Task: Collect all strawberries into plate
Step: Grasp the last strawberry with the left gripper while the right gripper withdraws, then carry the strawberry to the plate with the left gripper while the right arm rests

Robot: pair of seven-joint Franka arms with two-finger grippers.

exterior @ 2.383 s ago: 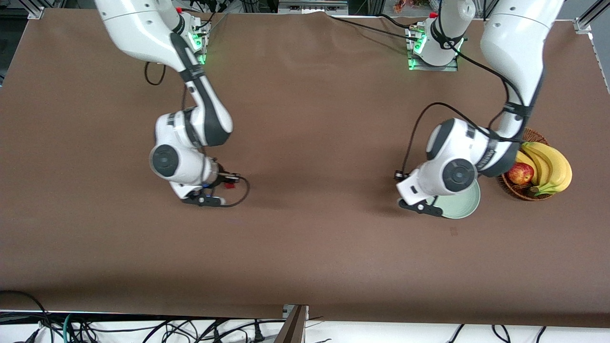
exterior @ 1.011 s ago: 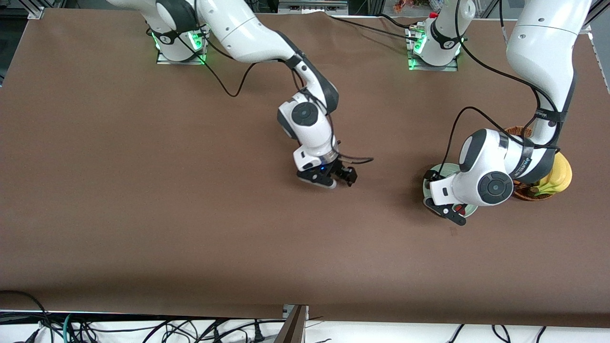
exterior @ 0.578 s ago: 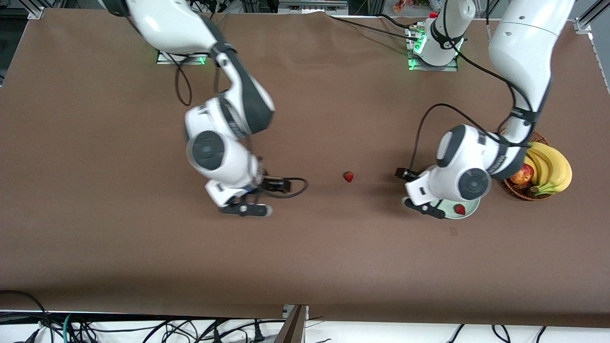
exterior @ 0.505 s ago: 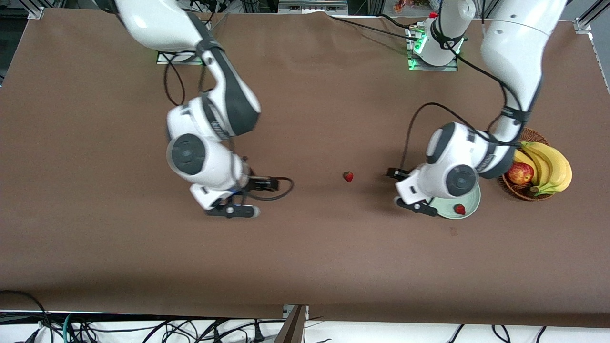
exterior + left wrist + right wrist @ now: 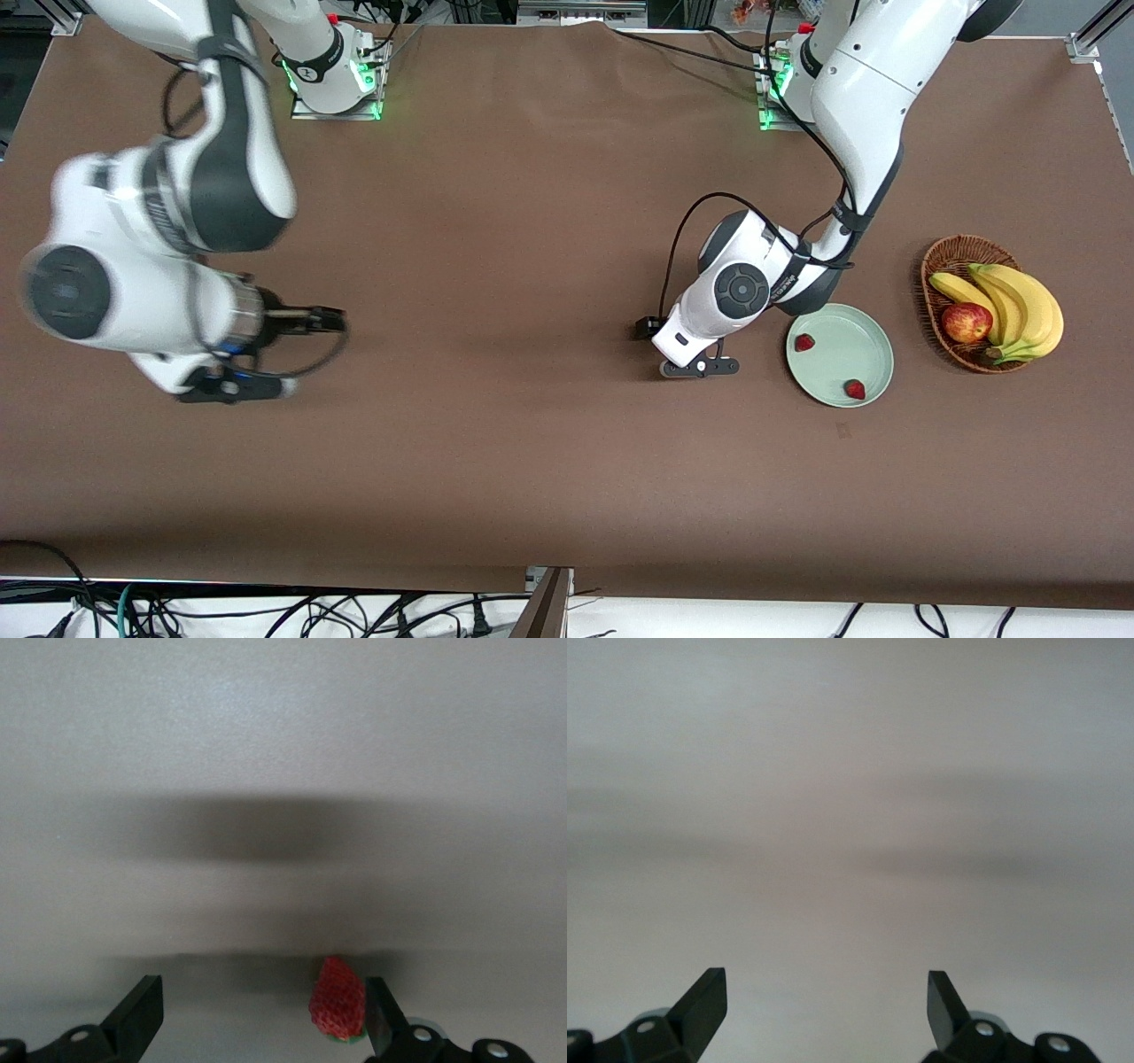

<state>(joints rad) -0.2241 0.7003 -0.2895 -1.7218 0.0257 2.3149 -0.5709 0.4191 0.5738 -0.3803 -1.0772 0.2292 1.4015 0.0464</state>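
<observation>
The front view shows two strawberries on the plate [image 5: 871, 323]: one strawberry [image 5: 804, 342] close to the rim on the side toward the right arm's end of the table, the other strawberry [image 5: 854, 389] near the rim closest to the front camera. That view hides the third berry under the left arm's wrist; only the left wrist view gives it — a third strawberry [image 5: 337, 998] lying on the brown table [image 5: 532, 443], between the left gripper's [image 5: 261, 1014] fingers and close against one fingertip [image 5: 379, 1010], though whether it touches that finger cannot be told.

The left gripper hangs low over the table just beside the plate, on the side toward the right arm's end; its jaws are spread wide and hold nothing. The right gripper [image 5: 235, 387] is over bare table well toward the right arm's end edge; the right wrist view shows its jaws spread wide too, with only table surface between them — nothing gripped or touched.

A wicker basket [image 5: 941, 257] with bananas [image 5: 1019, 306] and an apple [image 5: 967, 322] stands beside the plate, toward the left arm's end edge.
</observation>
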